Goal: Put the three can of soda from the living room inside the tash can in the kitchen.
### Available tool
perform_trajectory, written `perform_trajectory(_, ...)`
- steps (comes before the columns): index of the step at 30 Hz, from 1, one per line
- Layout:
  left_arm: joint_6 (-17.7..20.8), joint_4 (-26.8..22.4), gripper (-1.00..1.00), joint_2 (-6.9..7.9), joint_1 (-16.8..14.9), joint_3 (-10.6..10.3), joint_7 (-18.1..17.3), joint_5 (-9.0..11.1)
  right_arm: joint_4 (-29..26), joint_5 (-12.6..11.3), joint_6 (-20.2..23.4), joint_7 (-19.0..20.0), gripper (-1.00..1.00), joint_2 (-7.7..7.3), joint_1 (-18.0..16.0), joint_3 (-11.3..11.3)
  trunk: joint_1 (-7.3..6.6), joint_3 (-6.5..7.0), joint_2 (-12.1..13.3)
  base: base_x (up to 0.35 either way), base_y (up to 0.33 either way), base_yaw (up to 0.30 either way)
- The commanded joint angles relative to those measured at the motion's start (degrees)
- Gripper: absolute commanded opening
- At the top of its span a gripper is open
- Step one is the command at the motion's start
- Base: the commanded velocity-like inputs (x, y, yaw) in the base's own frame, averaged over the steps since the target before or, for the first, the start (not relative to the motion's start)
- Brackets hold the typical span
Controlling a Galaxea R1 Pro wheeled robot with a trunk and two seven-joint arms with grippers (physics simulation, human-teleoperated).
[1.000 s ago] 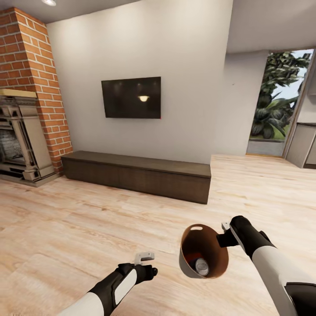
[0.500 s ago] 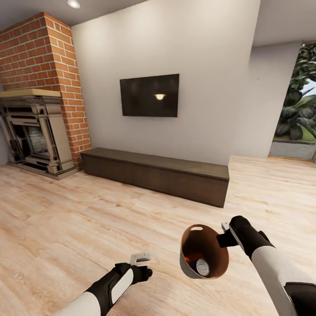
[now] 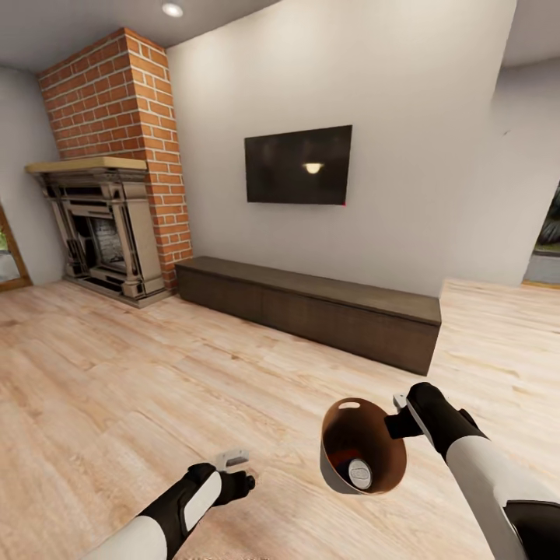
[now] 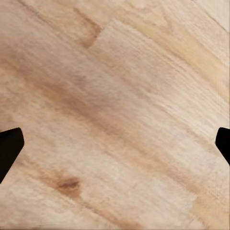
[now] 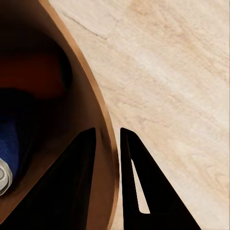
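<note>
At lower right of the head view, the right gripper (image 3: 398, 420) was clamped on the rim of the tapered, wood-lined tash can (image 3: 372, 435) holding a cylindrical soda can (image 3: 358, 473), while the empty left gripper (image 3: 233, 460) was spread wide over pale plank floor (image 3: 117, 365).

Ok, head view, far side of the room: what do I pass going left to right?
Fireplace → brick chimney → TV, with the low cabinet under it → doorway at the right edge.

Light plank floor (image 3: 117, 373), brick fireplace (image 3: 109, 210), dark low cabinet (image 3: 311, 307) under wall-mounted television (image 3: 298, 165).
</note>
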Motion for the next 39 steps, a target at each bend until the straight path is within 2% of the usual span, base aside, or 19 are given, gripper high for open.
perform_trajectory(1, 0.0, 0.0, 1.0, -0.01, 0.0, 0.0, 0.0, 0.0, 0.0, -0.9, 0.1, 0.2, -1.0, 0.0, 0.0, -0.1, -0.01, -0.04, 0.0, 0.0, 0.0, 0.244)
perform_trajectory(20, -0.2, 0.1, 1.0, -0.23, 0.0, -0.3, -0.1, -0.2, 0.0, -1.0, 0.2, 0.1, -1.0, 0.16, 0.1, 0.4, -0.01, -0.76, 0.0, 0.001, 0.0, 0.244)
perform_trajectory(24, -0.5, 0.1, 1.0, -0.36, 0.0, -0.2, -0.2, -0.2, 0.0, -1.0, 0.2, 0.1, -1.0, 0.62, 0.1, 0.6, -0.01, -0.9, 0.0, 0.067, 0.0, 0.244)
perform_trajectory(30, -0.7, 0.1, 1.0, -0.41, 0.0, -0.2, -0.2, -0.2, 0.0, -0.8, 0.2, 0.0, -1.0, 1.62, 0.1, 0.7, -0.01, -1.1, 0.0, 0.184, 0.0, 0.243)
perform_trajectory(39, -1.0, 0.1, 1.0, -0.49, 0.0, -0.2, -0.2, -0.2, 0.0, -0.8, 0.2, 0.0, -1.0, 1.78, 0.1, 0.8, -0.01, -1.41, 0.0, 0.304, 0.0, 0.243)
